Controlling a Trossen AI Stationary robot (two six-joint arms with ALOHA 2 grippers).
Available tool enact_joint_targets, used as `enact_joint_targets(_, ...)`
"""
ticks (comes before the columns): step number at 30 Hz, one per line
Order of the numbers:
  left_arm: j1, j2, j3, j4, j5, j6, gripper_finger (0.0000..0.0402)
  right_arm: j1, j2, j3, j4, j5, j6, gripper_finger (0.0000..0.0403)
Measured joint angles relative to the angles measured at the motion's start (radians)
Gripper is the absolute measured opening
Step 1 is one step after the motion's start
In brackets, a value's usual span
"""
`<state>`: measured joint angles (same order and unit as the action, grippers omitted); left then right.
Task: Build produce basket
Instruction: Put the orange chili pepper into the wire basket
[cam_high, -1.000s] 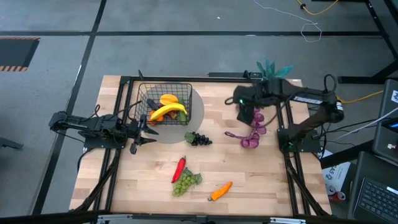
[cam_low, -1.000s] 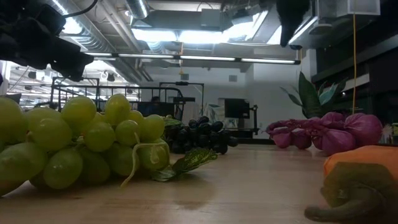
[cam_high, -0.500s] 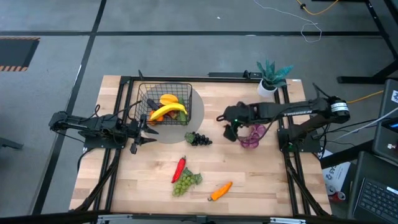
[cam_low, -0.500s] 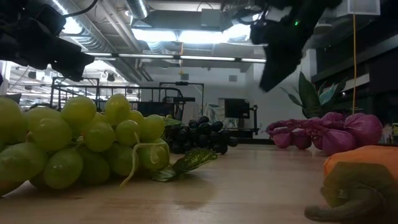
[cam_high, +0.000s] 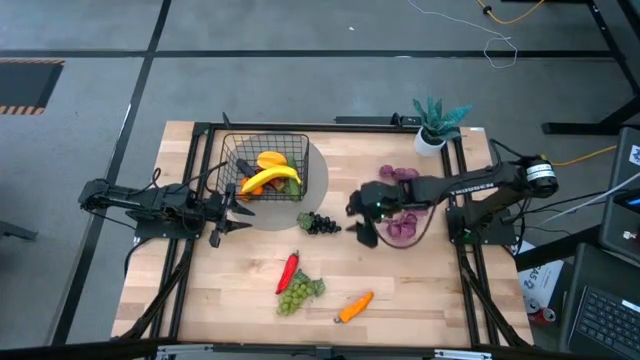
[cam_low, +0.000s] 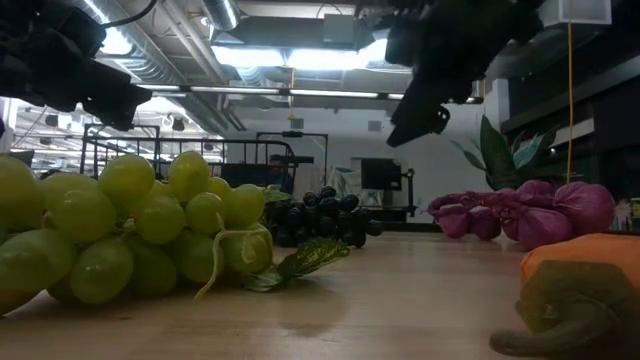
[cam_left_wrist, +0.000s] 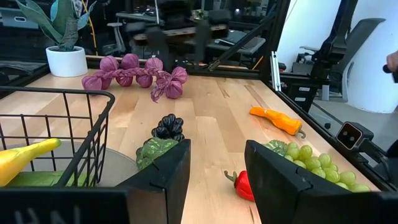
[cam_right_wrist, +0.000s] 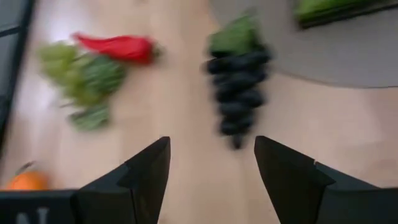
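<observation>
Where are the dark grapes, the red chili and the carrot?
dark grapes (cam_high: 322, 224), high view, middle of the bunch.
red chili (cam_high: 289, 270), high view, middle of its body.
carrot (cam_high: 356, 306), high view, orange body.

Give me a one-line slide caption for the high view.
Right gripper, jaws open, nears the dark grapes while banana sits in the basket; left gripper waits beside it.

Black wire basket (cam_high: 266, 160) holding a yellow banana (cam_high: 270, 178); dark grapes (cam_high: 322, 224); red chili (cam_high: 289, 269); green grapes (cam_high: 297, 292); orange carrot (cam_high: 355, 307); purple string (cam_high: 403, 222); pale wood desk (cam_high: 430, 290).
</observation>
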<state>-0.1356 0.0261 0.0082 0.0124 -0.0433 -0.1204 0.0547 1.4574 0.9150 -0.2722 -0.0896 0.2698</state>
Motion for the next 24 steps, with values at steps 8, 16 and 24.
enact_joint_targets(8,0.0,0.0,0.0,0.0,0.0,0.0,0.0147,0.209,0.0,0.0,0.043,0.037,0.224,0.0237)
enact_joint_targets(16,0.0,0.0,0.0,0.0,0.008,0.0,0.0147,0.435,0.012,0.001,0.06,0.146,0.271,0.0237)
enact_joint_targets(24,0.0,0.0,0.0,0.0,0.01,0.0,0.0147,0.546,0.158,0.001,0.209,0.175,0.191,0.0237)
